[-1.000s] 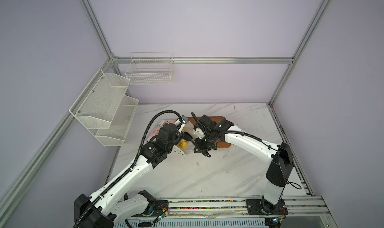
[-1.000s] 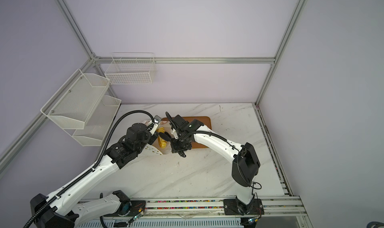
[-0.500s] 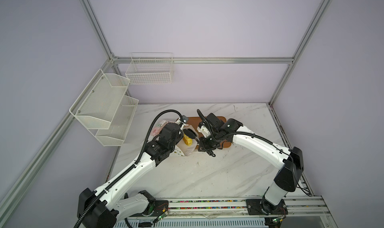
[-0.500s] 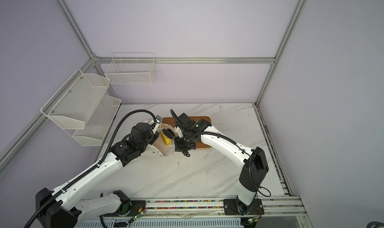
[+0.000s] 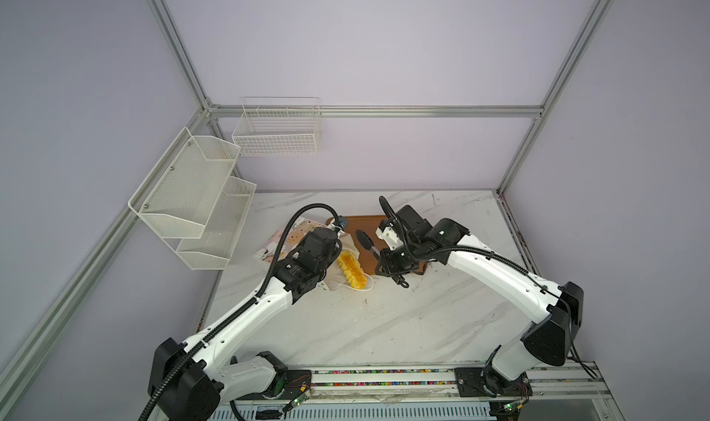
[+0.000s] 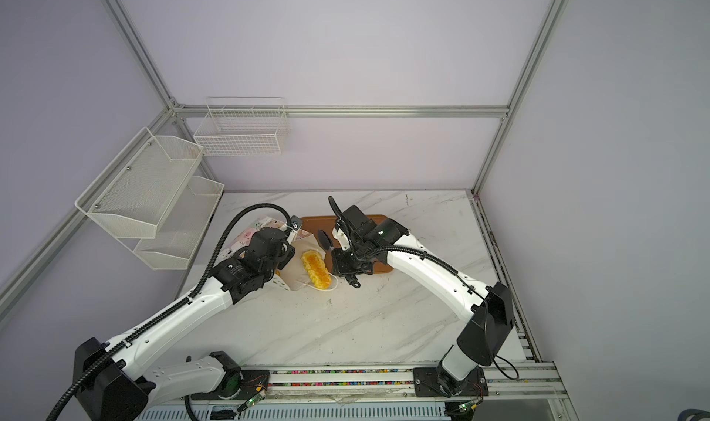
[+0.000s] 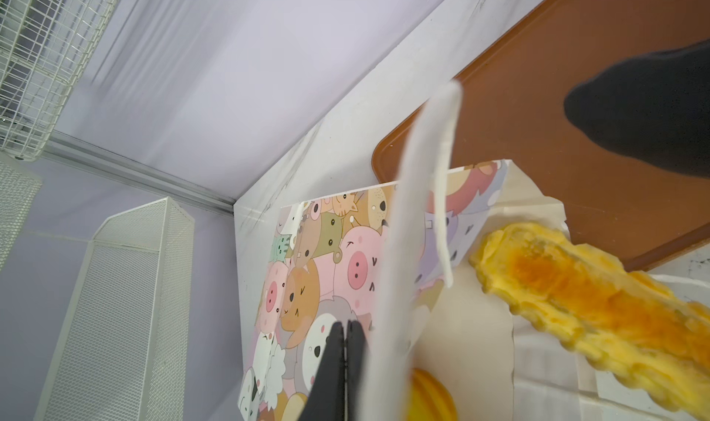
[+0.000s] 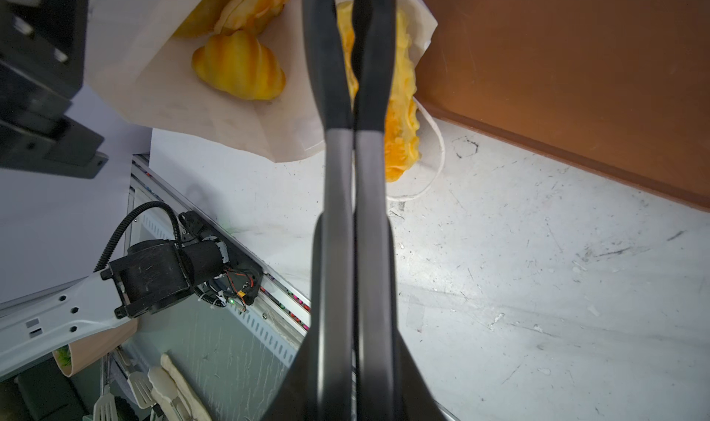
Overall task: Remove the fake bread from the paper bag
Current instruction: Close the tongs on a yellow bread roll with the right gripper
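Where bag [image 5: 282, 238] gapes, bread [image 5: 350, 271] near right gripper [image 5: 364, 241]

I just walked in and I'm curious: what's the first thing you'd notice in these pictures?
A bright yellow ridged roll pokes out of the mouth of the cartoon-animal paper bag, which lies on the table with more buns inside. Beside it, the right gripper, holding tongs, hangs over a brown tray.
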